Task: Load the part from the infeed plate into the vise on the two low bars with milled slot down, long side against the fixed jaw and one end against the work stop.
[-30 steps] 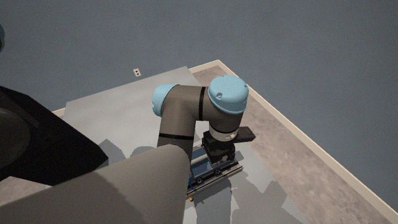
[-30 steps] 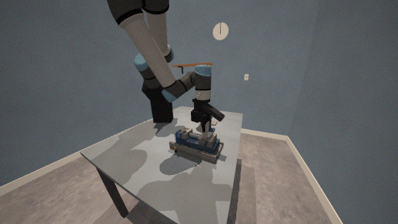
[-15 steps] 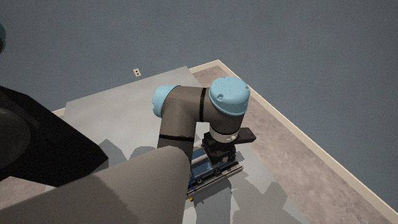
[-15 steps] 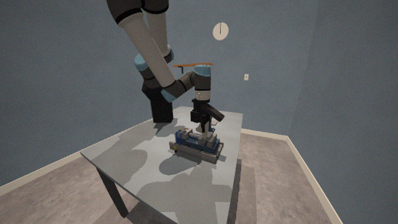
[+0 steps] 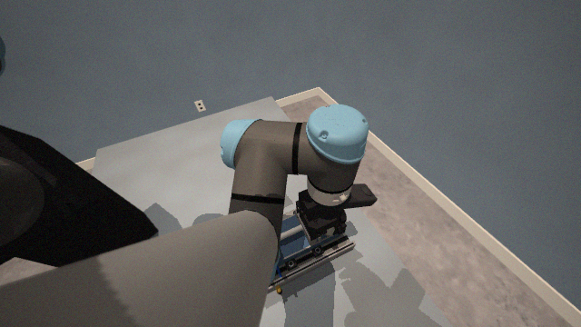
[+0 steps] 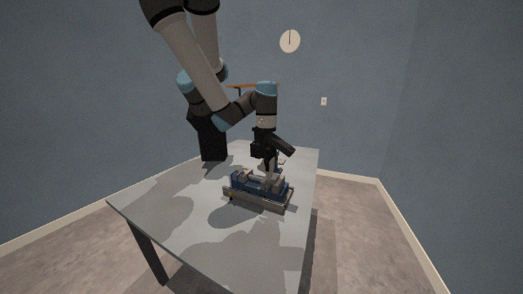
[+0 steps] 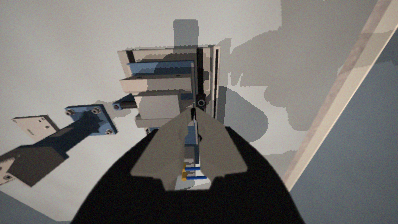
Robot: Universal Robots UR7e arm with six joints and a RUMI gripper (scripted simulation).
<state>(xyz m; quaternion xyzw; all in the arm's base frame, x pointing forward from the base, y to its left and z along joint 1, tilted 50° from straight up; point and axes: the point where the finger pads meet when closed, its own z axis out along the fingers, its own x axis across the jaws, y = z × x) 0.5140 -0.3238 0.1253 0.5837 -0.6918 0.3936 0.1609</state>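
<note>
Grey two-finger gripper (image 6: 269,175) (image 7: 194,108): tips pressed together, nothing pinched. Pale grey rectangular block (image 6: 264,184) (image 7: 158,108) looks to be in blue vise (image 6: 253,188) (image 7: 162,68), right end in ext. view. Prob. stiff, fairly heavy; if regrip req'd, take long sides. Slot n/v.

1. In the top view, the blue wrist cap (image 5: 337,133) (image 6: 266,88) has shifted slightly toward twelve o'clock since half a second ago, and it looks a touch larger. Against a second ago, it also sits a little toward three o'clock.
2. In the exterior view, that cap has risen slightly, straight toward twelve o'clock.
3. The jaws have gone up with it in the exterior view, by a small amount.
4. The blue joint cap (image 5: 233,143) at the wrist's nine-o'clock side has edged toward twelve in the top view.
</note>
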